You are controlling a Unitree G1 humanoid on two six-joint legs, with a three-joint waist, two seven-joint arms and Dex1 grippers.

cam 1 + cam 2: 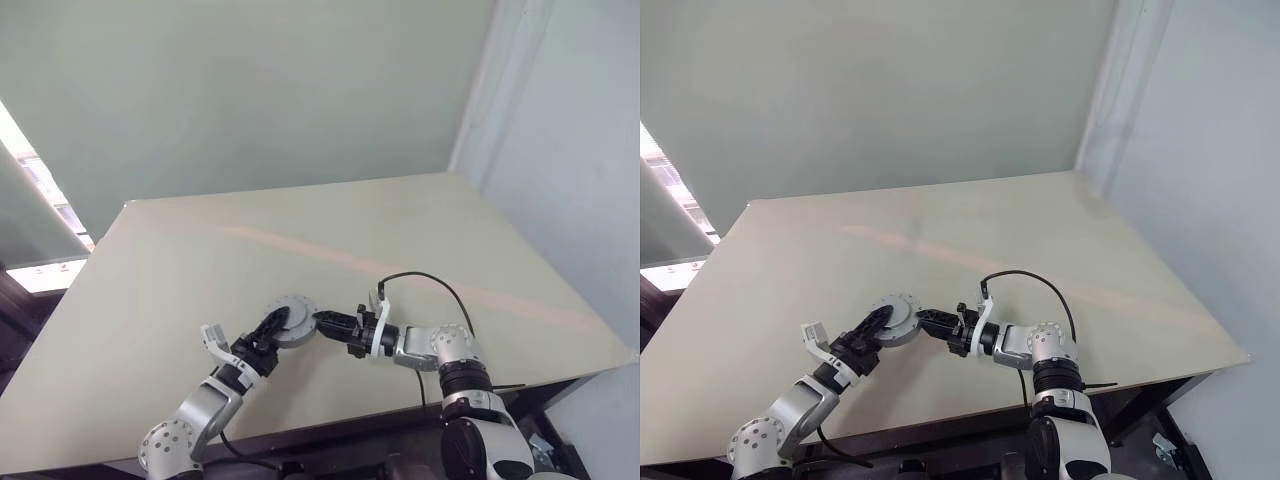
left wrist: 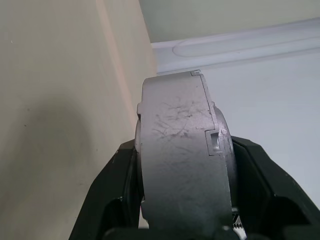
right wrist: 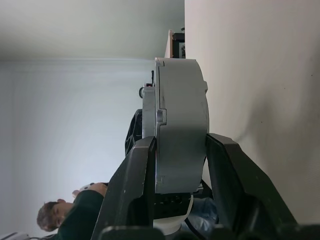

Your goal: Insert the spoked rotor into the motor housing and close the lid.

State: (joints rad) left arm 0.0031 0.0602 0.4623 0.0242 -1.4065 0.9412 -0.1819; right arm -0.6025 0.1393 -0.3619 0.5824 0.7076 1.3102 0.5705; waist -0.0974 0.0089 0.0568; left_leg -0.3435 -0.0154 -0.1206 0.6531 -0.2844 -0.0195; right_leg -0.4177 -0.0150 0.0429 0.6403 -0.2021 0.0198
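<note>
**Closed motor assembly held between both tools above the table**

Progress. Near the front edge of the table (image 1: 520, 300), a single round grey unit is held between the two arms. From above, only the flat grey lid (image 1: 294, 313) with its light grey round centre is visible; in the wrist views it sits flush on the thick grey body of the motor housing (image 3: 182, 130), with a thin seam between the two. No copper windings and no spoked rotor are exposed, and nothing else lies on the table. The rotor is therefore judged to be already inside and the lid already in place; what appears to remain is final seating of the lid, if any, and setting the unit down and releasing it.

Pose. The left tool (image 1: 268, 330) reaches forward and inward from the near left. Its black fingers (image 2: 112, 195) straddle the unit's rim, one on each flat face, close to the metal; whether they press on it cannot be told. The right tool (image 1: 328, 322) comes in level from the right, its fingers (image 3: 137, 185) pinching the same unit across lid and housing. The two tools meet at the unit from opposite sides.
</note>
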